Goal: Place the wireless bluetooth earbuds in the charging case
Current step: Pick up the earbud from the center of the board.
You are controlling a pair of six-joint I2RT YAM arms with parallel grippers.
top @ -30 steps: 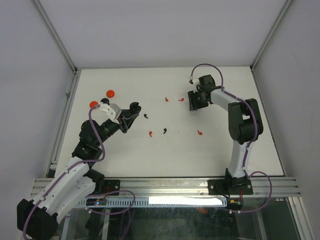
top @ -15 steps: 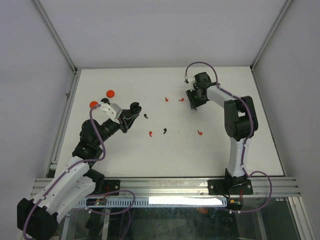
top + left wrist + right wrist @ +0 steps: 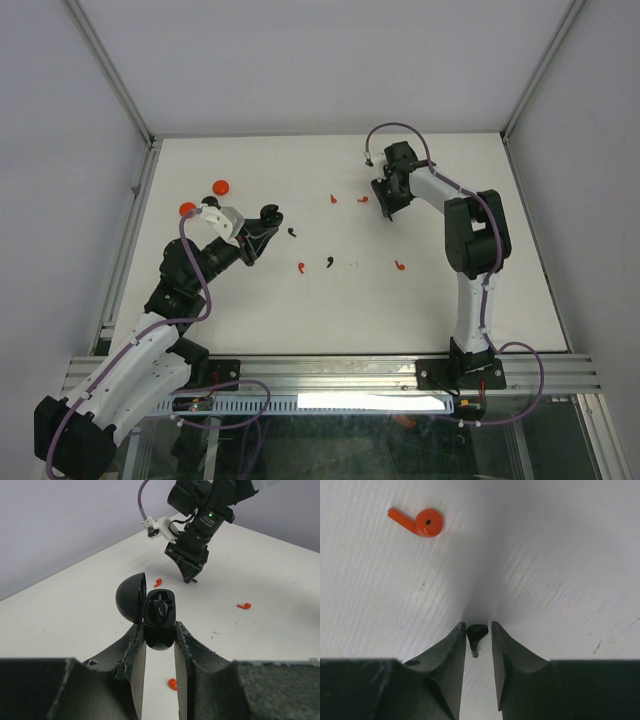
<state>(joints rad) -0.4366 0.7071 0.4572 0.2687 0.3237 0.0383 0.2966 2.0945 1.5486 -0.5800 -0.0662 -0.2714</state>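
Note:
My left gripper [image 3: 262, 225] is shut on the black charging case [image 3: 159, 614], held above the table with its lid open. My right gripper [image 3: 385, 210] points down at the table at the back; it also shows in the left wrist view [image 3: 190, 577]. A black earbud [image 3: 476, 633] lies between its fingertips, touching the left finger [image 3: 454, 645], with a sliver of table showing at the right one. More earbuds lie loose: red ones [image 3: 333, 199] [image 3: 362, 199] [image 3: 300, 267] [image 3: 400, 266] and black ones [image 3: 292, 232] [image 3: 329, 264]. A red earbud [image 3: 417, 521] lies beyond the right fingertips.
Two red discs [image 3: 221, 186] [image 3: 186, 208] and a black disc [image 3: 210, 201] lie at the far left, behind my left arm. Metal frame rails run along the table's left edge [image 3: 128, 235] and near edge [image 3: 330, 372].
My right gripper has shifted slightly up and to the left at the back of the table. My left arm and the case have stayed still.

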